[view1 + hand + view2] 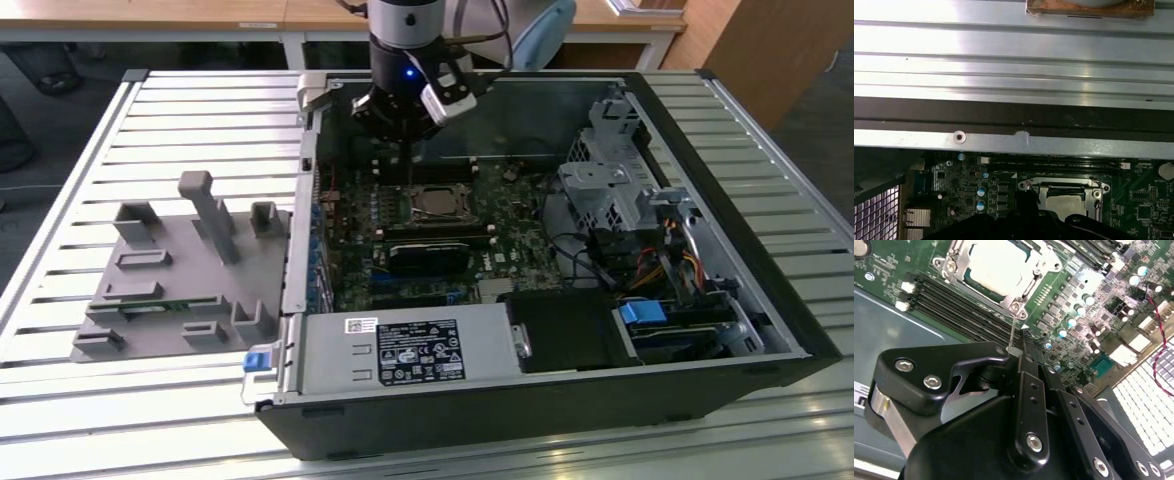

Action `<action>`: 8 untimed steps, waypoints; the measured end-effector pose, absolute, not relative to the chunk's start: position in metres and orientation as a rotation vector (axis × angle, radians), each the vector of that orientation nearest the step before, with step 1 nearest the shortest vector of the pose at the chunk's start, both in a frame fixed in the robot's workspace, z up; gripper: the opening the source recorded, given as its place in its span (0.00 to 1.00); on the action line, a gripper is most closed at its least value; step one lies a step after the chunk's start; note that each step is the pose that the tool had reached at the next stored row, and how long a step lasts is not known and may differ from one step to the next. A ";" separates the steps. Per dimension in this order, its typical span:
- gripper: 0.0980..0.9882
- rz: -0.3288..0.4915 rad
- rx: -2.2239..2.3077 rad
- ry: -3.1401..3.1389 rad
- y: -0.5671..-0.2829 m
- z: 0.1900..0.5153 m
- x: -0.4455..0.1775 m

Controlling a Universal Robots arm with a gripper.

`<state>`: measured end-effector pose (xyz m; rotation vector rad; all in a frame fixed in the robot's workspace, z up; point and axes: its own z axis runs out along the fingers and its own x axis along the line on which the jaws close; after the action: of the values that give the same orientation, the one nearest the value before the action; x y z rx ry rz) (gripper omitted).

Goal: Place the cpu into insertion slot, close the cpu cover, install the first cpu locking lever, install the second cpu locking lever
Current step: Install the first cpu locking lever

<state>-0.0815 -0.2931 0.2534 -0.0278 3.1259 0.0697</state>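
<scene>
The cpu [999,262] lies flat in the insertion slot [1017,305], its silvery face up. The cpu cover [1043,261] is down around it as a metal frame. In the exterior view the socket [437,203] sits mid-board inside the open computer case. My gripper [1021,354] hangs just beside the socket's corner, on the side of the memory slots, with its black fingers together. A thin wire locking lever [1012,330] runs from that corner up to my fingertips and touches them. My gripper [404,158] stands over the back part of the board. The first wrist view shows the cpu [1064,204].
The long black memory slots [954,302] lie beside the socket. The case wall [1014,75] rises close behind my gripper. A black card [427,255], the power supply [400,352] and the drive cage [614,190] crowd the case. A grey fixture [180,270] sits at the exterior view's left.
</scene>
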 end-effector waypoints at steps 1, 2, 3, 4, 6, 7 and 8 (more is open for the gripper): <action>0.01 0.070 -0.028 3.126 -0.293 0.253 -0.080; 0.01 0.070 -0.028 3.126 -0.293 0.253 -0.078; 0.01 0.070 -0.028 3.126 -0.293 0.253 -0.076; 0.01 0.070 -0.028 3.126 -0.293 0.253 -0.074; 0.01 0.070 -0.028 3.126 -0.293 0.252 -0.070; 0.01 0.070 -0.028 3.126 -0.293 0.252 -0.068; 0.01 0.070 -0.028 3.126 -0.293 0.252 -0.066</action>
<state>-0.0659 -0.2928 0.2516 -0.0278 3.1258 0.0698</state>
